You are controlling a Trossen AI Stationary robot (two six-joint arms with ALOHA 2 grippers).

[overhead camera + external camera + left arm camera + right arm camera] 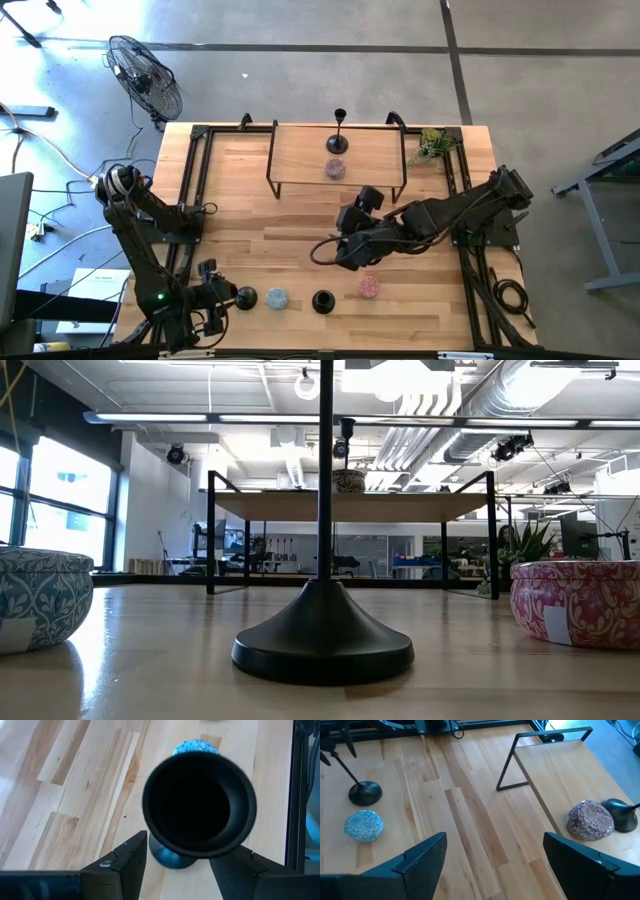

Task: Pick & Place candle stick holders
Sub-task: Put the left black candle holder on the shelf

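Left gripper [172, 865] is part open around a candle stick holder [245, 298] at table's front-left, beside teal tin [277, 298]. Right gripper [492, 860] is held wide open, empty, mid-table. Risk: tall thin stem tipping if released off-vertical; tin could be knocked.
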